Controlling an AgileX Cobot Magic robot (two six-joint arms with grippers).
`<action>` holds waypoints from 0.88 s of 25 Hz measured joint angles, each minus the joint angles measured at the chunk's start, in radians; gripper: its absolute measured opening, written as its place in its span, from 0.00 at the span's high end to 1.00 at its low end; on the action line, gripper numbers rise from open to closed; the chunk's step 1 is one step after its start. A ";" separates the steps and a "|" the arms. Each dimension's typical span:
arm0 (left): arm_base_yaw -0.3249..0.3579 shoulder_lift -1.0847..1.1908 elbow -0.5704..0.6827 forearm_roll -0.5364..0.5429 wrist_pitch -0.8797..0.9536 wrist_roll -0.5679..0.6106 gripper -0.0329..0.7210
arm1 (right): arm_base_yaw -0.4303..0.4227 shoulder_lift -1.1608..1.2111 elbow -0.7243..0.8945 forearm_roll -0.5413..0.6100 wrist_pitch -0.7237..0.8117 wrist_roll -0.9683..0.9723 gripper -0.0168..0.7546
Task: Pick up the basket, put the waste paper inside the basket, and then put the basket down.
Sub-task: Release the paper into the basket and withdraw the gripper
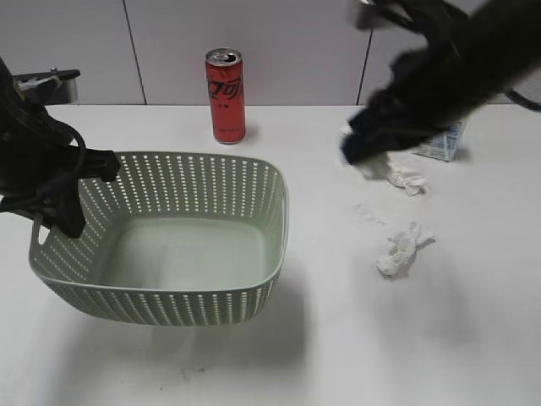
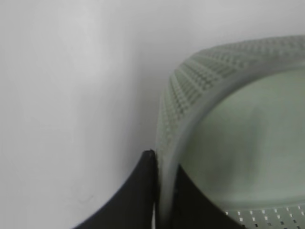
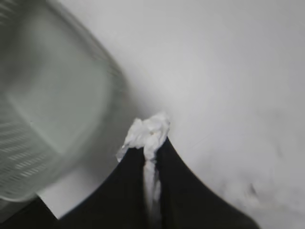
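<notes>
The left claw (image 2: pixel 159 191) clamps the rim of the pale sage-green perforated plastic basket (image 1: pixel 182 237), tilted above the white bench (image 1: pixel 439 338); the right claw (image 3: pixel 150 191) pinches a crumpled white tissue wad (image 3: pixel 145 136) beside it.

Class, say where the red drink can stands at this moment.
In the exterior view the red can stands upright at the table's far edge, left of centre, just behind the basket that the left gripper holds up by its rim.

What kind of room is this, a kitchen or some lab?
Probably a lab test bench: a bare white table against plain grey wall panels, with only props, a basket, a red can, a blue-and-white carton and tissue wads.
</notes>
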 joint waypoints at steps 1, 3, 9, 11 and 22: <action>0.000 0.000 0.000 -0.001 0.001 0.000 0.95 | 0.058 -0.004 -0.050 0.027 -0.006 -0.053 0.97; 0.000 0.000 0.000 -0.002 0.004 0.000 0.95 | 0.161 -0.002 -0.129 0.060 -0.042 -0.120 0.97; 0.000 0.000 0.000 -0.013 0.022 0.000 0.95 | 0.340 0.078 -0.194 0.079 -0.183 -0.205 0.96; 0.000 0.000 0.000 -0.022 0.022 0.000 0.95 | 0.348 0.131 -0.194 0.096 -0.185 -0.210 0.88; 0.000 0.000 0.000 -0.029 0.022 0.000 0.95 | 0.283 0.191 -0.331 -0.246 -0.052 0.145 0.18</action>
